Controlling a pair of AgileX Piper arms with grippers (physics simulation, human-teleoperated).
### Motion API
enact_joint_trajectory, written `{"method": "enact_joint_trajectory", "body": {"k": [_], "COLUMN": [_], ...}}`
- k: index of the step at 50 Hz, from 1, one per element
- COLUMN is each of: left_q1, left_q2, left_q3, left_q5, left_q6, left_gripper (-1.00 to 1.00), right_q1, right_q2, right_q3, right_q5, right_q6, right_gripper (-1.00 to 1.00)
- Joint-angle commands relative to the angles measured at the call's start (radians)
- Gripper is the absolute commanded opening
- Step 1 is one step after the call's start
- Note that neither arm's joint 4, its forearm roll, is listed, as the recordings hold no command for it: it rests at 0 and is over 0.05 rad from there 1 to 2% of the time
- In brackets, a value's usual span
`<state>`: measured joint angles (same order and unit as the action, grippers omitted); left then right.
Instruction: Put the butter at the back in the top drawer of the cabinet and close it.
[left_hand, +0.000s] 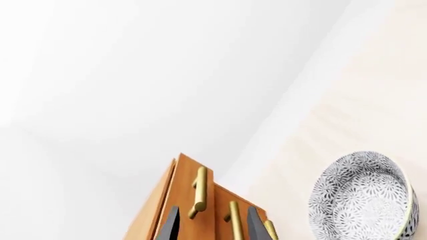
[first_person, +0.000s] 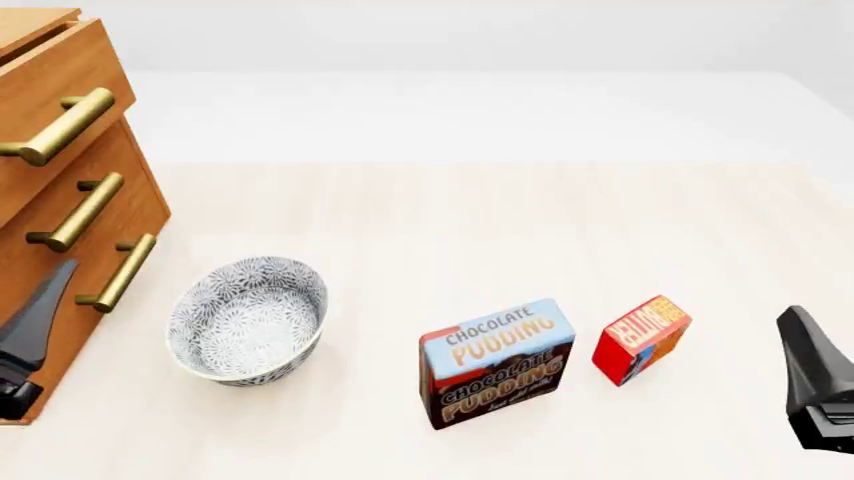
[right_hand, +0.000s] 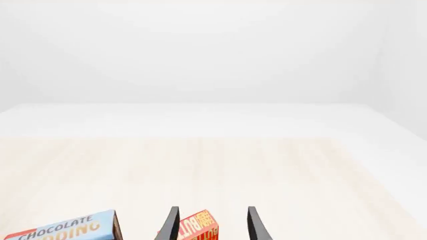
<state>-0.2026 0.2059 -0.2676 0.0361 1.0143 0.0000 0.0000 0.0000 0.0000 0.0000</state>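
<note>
The butter, a small red box with an orange-and-white label, stands on the table right of the middle. It also shows in the right wrist view as the butter, ahead of my open right gripper and in line with the gap between its fingers. In the front view the right gripper is to the right of the box and apart from it. The cabinet stands at the far left. Its top drawer sits slightly forward of the two lower ones. My left gripper hangs open before the lower drawers and holds nothing.
A patterned grey-and-white bowl sits just right of the cabinet. A blue-and-brown Chocolate Pudding box stands left of the butter. Each drawer has a brass bar handle. The table's far edge meets a white floor.
</note>
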Motion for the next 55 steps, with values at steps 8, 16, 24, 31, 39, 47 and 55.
{"method": "enact_joint_trajectory", "body": {"k": [8,16,24,31,39,47,55], "left_q1": [-0.039,-0.045,-0.044,-0.056,-0.057,-0.049,-0.05], "left_q2": [0.052,0.047,0.058,0.076,0.108,0.149,0.2], "left_q3": [-0.021,-0.026,-0.033,-0.063,-0.06,-0.052,-0.055], "left_q5": [-0.021,-0.012,-0.022,-0.032,-0.064,-0.103,-0.154], "left_q6": [0.095,0.139,0.18,0.2,0.23,0.253,0.28], "left_gripper": [1.0,1.0,1.0,1.0,1.0,1.0,1.0], "right_q1": [0.0,0.0,0.0,0.0,0.0,0.0,0.0], "right_q2": [0.0,0.0,0.0,0.0,0.0,0.0,0.0], "right_q3": [0.0,0.0,0.0,0.0,0.0,0.0,0.0], "right_q5": [0.0,0.0,0.0,0.0,0.0,0.0,0.0], "right_q6": [0.0,0.0,0.0,0.0,0.0,0.0,0.0], "right_gripper": [1.0,1.0,1.0,1.0,1.0,1.0,1.0]}}
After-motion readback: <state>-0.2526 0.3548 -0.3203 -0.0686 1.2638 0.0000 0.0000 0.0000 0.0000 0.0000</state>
